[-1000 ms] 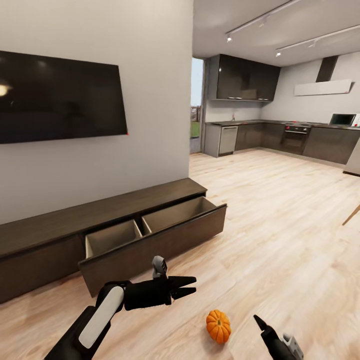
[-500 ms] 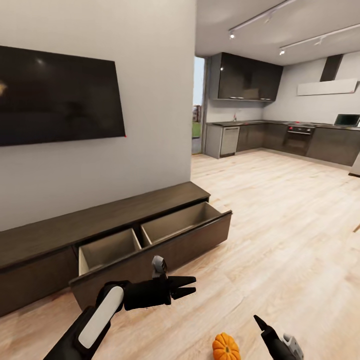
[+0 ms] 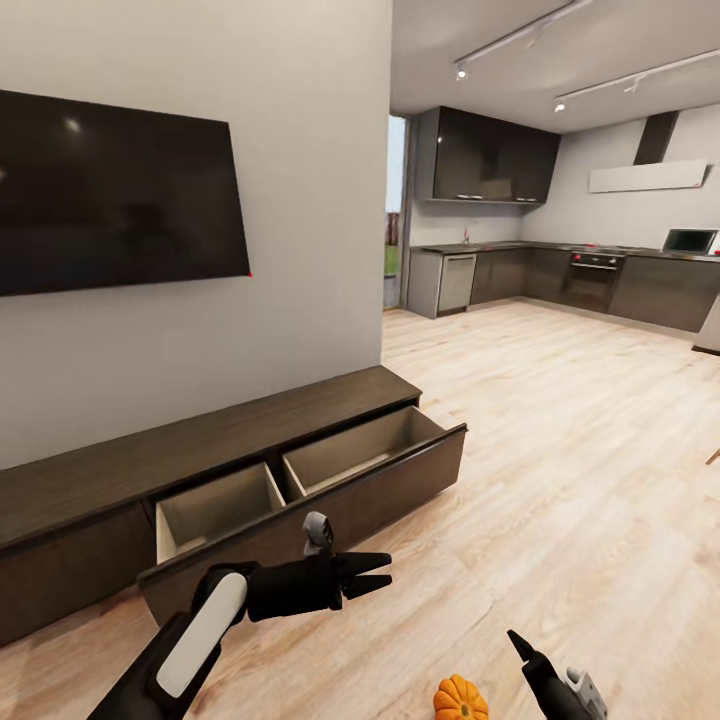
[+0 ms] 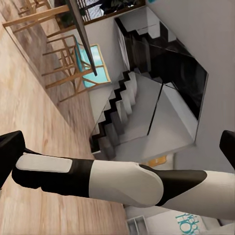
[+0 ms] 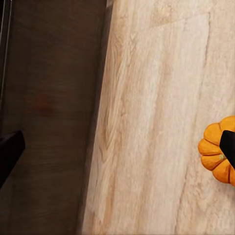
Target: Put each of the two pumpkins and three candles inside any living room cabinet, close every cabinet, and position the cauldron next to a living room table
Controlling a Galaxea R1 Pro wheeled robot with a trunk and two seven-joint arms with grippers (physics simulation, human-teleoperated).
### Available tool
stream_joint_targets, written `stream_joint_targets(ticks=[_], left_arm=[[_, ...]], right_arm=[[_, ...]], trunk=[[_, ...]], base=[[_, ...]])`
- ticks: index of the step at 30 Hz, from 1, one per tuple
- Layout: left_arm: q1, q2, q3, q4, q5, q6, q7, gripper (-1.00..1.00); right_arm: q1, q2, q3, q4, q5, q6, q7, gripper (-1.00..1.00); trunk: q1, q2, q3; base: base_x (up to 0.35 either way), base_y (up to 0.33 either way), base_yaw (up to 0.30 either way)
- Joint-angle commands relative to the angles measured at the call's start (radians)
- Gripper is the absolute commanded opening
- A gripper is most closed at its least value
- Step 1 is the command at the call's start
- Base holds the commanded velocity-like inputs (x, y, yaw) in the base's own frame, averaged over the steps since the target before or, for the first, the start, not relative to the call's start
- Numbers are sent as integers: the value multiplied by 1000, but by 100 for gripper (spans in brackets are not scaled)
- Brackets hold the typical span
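Head view: cabinet (image 3: 200, 450) sitting at 9 o'clock with its drawer (image 3: 310, 480) hanging open, both pale compartments bare.
Pumpkin (image 3: 461, 698): lying on the floor (image 3: 560, 450) at 6 o'clock; right wrist view catching its orange ribs (image 5: 218, 149) too.
Left gripper (image 3: 375, 572): fingers spreading slightly, holding nothing.
Right gripper (image 3: 520, 645): can't tell its opening.
Left wrist view: showing stairs (image 4: 122, 117) and chairs (image 4: 63, 58).

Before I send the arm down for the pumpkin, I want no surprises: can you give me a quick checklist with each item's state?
1. Pumpkin located, on the floor: ok.
2. Drawer of the cabinet pulled open: ok.
3. Both drawer compartments look empty and able to take it: ok.
4. Left gripper free, jaws apart, holding nothing: ok.
5. Right gripper ready: cannot tell, its jaws sit at the head view's edge.
6. Pumpkin held: not ok, it lies apart from both grippers.
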Motion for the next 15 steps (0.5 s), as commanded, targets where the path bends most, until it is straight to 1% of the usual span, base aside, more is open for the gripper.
stream_joint_targets(ticks=[1, 2, 6, 8, 10, 12, 14, 15], left_arm=[[-1, 2, -1, 0, 0, 5, 0, 100], [-1, 3, 0, 0, -1, 5, 1, 100], [-1, 41, -1, -11, 2, 7, 5, 100], [-1, 50, 0, -15, 1, 7, 5, 100], [-1, 65, 1, -19, 2, 8, 2, 100], [-1, 97, 2, -50, 14, 8, -1, 100], [-1, 146, 1, -111, 49, 8, 0, 100], [-1, 174, 0, -132, 74, 8, 0, 100]], right_arm=[[-1, 0, -2, 4, 1, -6, 5, 100], [-1, 0, -2, 4, 1, -6, 5, 100], [-1, 0, -2, 5, 1, -8, 2, 100], [-1, 0, -2, 5, 1, -13, 2, 100], [-1, 0, -2, 5, 0, -18, 2, 100], [-1, 0, -2, 5, 0, -20, 2, 100], [-1, 0, -2, 5, 0, -21, 2, 100], [-1, 0, -2, 5, -1, -21, 1, 100]], trunk=[[0, 0, -1], [0, 0, -1], [0, 0, -1], [0, 0, -1], [0, 0, -1], [0, 0, -1], [0, 0, -1], [0, 0, -1]], base=[[1, 1, -3], [1, 1, -2], [0, 0, 0], [0, 0, 0], [0, 0, 0], [0, 0, 0], [0, 0, 0], [0, 0, 0]])
